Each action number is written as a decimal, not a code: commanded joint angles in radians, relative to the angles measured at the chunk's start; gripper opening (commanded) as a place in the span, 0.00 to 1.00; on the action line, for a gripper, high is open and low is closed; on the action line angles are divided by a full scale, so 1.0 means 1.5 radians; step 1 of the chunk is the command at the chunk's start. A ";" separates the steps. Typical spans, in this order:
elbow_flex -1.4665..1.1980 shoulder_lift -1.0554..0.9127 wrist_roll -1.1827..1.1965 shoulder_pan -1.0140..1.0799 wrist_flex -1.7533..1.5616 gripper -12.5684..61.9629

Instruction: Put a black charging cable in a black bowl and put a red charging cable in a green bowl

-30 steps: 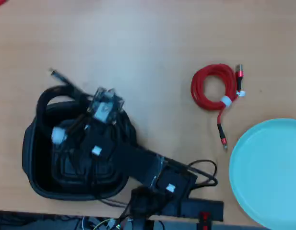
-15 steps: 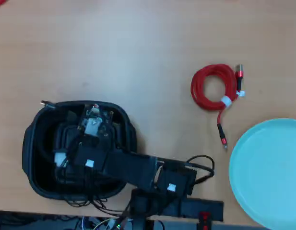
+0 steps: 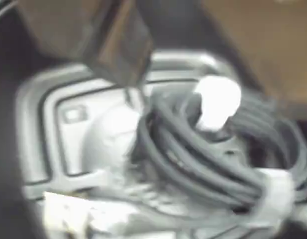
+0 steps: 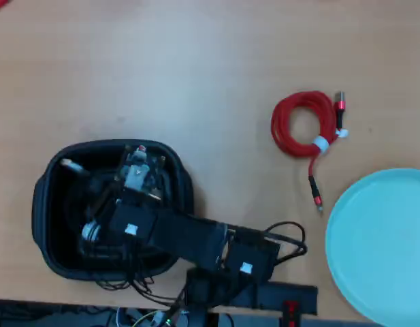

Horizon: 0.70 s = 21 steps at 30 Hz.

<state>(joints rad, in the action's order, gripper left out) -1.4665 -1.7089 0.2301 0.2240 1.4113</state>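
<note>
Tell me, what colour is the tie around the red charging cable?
White. The tie on the red charging cable shows best in the overhead view.

We see a black bowl point(image 4: 43, 204) with a raised ridged pattern on its bottom point(image 3: 58, 129). The black cable point(image 3: 203, 164) in it wears a white tie point(image 3: 277, 191). The red cable point(image 4: 291, 126) has a white tie and red-and-black plugs. The green bowl point(image 4: 383, 245) is plain pale mint. The table point(image 4: 196, 61) is light wood.
</note>
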 commanded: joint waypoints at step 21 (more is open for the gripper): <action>0.067 -0.037 -0.122 0.427 -0.003 0.56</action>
<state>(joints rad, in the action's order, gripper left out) -1.4696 -1.7135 0.0966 0.7931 1.4067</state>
